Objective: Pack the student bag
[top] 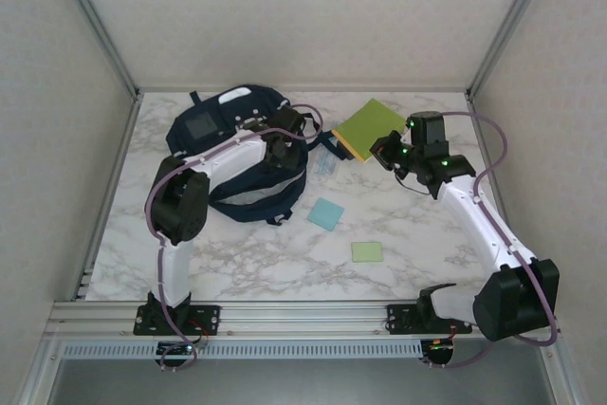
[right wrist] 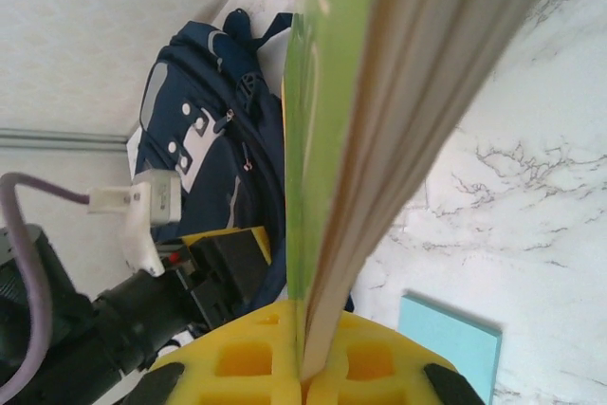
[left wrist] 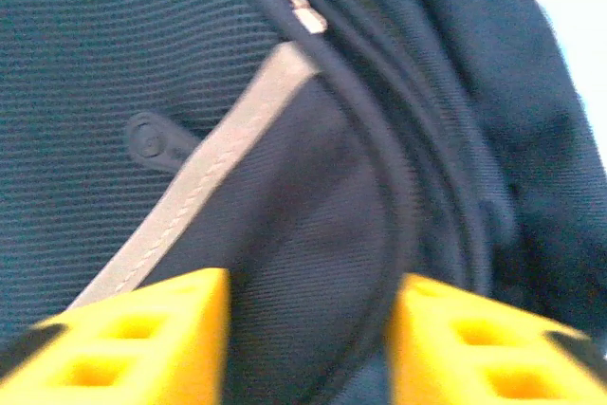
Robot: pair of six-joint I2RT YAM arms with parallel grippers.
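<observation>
The student bag [top: 228,130], dark navy, is seen lying on the marble table [top: 417,272], to the left of the right gripper [top: 387,151] and near it. The right gripper's fingers are pressed together on one edge of a green book [top: 370,126]. The book's long axis runs straight out from the fingers. In the right wrist view the bag is seen beyond the book and to its left.

The left gripper [top: 283,147] is placed directly over the bag, so it is the nearer of the two. Its yellow fingers [left wrist: 142,339] are held apart, with dark fabric and a curved zip edge between them. No fabric is pinched. Nothing can be made out inside the bag.

By this layout, the book would need to be carried leftward to the bag's opening beside the left gripper.

A blue pad [top: 326,213] and a green pad [top: 367,251] are seen on the table, left of the right gripper and back towards the bases.
</observation>
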